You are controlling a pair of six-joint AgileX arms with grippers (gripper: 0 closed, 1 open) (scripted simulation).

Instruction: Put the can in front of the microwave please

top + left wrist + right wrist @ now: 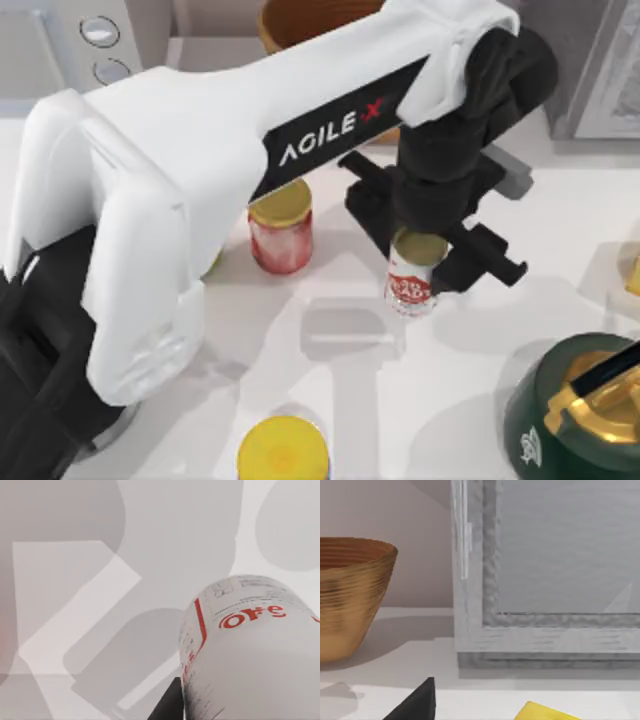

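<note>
One small white can [412,280] stood upright near the table's middle, its long axis vertical. Directly above it hung the left gripper [425,240], its black fingers [488,258] set on either side of the can's gold top and apparently closed on it. Far off at the far left sat the microwave [70,45], well apart from the can; the carry would run left and away.

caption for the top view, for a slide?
Left gripper closed on the can, red jar beside it, microwave at far left.
</note>
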